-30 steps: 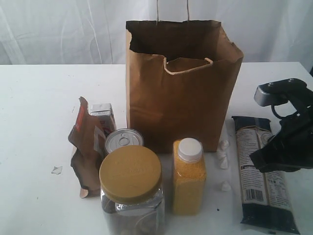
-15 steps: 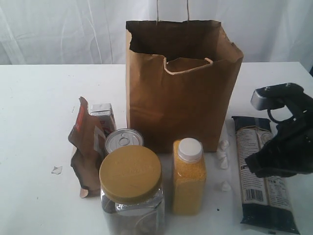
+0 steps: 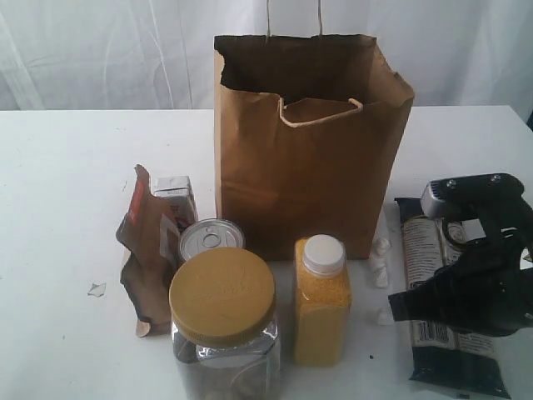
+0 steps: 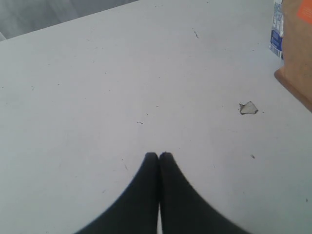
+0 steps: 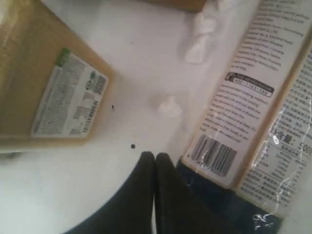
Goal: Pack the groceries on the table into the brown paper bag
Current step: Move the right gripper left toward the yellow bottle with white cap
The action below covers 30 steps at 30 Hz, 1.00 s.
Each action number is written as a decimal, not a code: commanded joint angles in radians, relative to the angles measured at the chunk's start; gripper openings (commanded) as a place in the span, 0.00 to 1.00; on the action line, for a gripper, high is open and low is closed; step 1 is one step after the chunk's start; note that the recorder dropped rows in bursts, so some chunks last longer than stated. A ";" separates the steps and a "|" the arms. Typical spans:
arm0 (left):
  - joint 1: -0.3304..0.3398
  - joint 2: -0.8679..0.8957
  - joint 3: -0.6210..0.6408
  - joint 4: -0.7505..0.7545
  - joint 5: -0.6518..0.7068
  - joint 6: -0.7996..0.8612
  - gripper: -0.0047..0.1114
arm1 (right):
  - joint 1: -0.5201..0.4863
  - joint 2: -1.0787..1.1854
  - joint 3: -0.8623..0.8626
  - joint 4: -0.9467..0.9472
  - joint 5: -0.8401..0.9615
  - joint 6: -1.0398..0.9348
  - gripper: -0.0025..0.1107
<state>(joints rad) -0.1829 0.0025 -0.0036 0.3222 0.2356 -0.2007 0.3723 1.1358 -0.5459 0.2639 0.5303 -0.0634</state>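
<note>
The bag (image 3: 308,167) stands upright toward the back of the white surface (image 3: 58,183). Its mouth is open, but the inside is dark and nothing in it can be made out. One cord handle is cut off by the top of the exterior view.

In front, the jar (image 3: 223,333) has its base cut off by the bottom edge and hides the lower part of the can (image 3: 211,238) behind it. The bottle (image 3: 321,308) stands just beside the jar, on its right. On the left, the pouch (image 3: 148,258) covers most of the carton (image 3: 176,192), so only the carton's top shows.

The pasta packet (image 3: 454,367) lies flat to the right of the bag, its middle hidden under the right arm. The right claw (image 5: 154,156) is pressed together and holds nothing, its tips by the barcode end of the packet. They do not touch the surface. Small white lumps (image 3: 381,247) lie between the bag and the packet, too small to identify.

The left claw (image 4: 159,156) shows only in its own wrist view. It is pressed together over bare surface near a pale flake (image 4: 248,108). The pouch and carton are cropped at that view's edge.
</note>
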 commanded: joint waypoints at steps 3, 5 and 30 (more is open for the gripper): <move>0.004 -0.003 0.004 0.000 -0.003 -0.003 0.04 | 0.068 -0.092 0.008 0.155 0.077 -0.120 0.02; 0.004 -0.003 0.004 0.000 -0.003 -0.003 0.04 | 0.097 -0.111 0.008 0.165 0.068 -0.116 0.02; 0.004 -0.003 0.004 0.000 -0.003 -0.003 0.04 | 0.377 -0.149 -0.004 0.007 -0.197 0.063 0.54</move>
<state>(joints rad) -0.1829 0.0025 -0.0036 0.3222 0.2356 -0.2007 0.7479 0.9741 -0.5440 0.2710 0.3402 0.0000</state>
